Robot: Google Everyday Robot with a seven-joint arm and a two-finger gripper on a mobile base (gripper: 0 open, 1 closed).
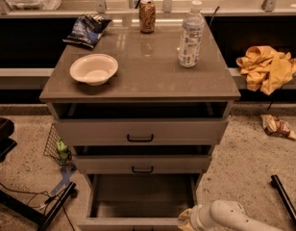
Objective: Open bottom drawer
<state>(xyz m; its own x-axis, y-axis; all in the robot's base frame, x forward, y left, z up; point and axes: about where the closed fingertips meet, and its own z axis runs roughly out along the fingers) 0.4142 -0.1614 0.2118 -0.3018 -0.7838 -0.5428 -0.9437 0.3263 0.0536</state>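
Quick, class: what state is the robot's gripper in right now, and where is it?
Gripper: cannot be told whether open or closed; it sits low at the right front corner of the pulled-out bottom drawer.

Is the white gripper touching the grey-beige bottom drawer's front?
Cannot tell. In the camera view the gripper overlaps the bottom drawer's right front corner; contact itself is hidden.
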